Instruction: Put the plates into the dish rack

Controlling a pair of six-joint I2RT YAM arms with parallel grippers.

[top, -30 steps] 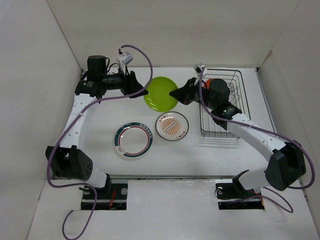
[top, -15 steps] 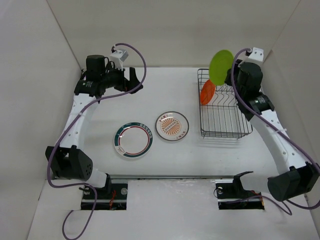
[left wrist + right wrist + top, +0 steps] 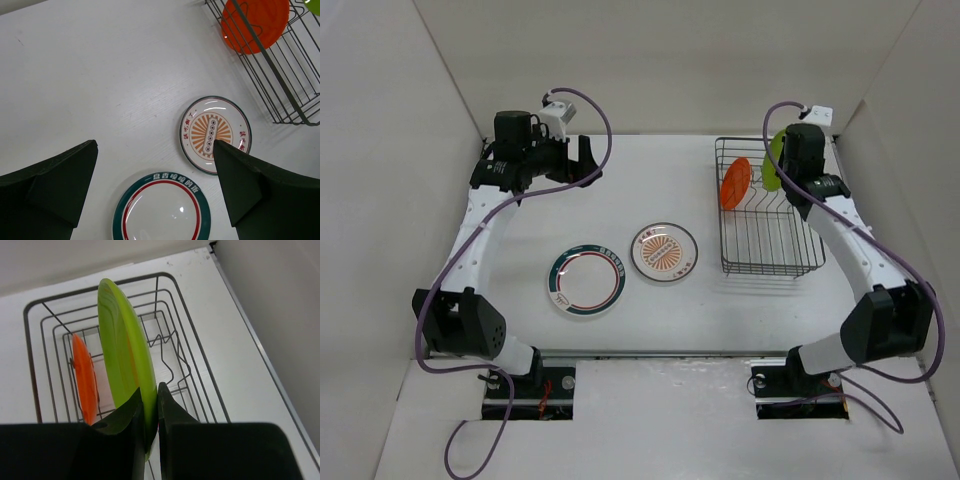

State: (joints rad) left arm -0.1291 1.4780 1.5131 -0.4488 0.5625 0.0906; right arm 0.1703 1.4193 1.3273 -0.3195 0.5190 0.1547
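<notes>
My right gripper is shut on the rim of the lime green plate, holding it on edge over the dark wire dish rack; the plate shows beside the right wrist in the top view. The orange plate stands upright in the rack's far left part, also in the right wrist view and the left wrist view. The white plate with dark green rim and the orange-patterned plate lie flat mid-table. My left gripper is open and empty at the far left.
White walls close in the table on the left, back and right. The rack stands close to the right wall. The arm bases are at the near edge.
The right arm has lowered the green plate from above the rack's back edge down towards the rack, still above it and to the right of the orange plate. The left arm has hardly moved.
</notes>
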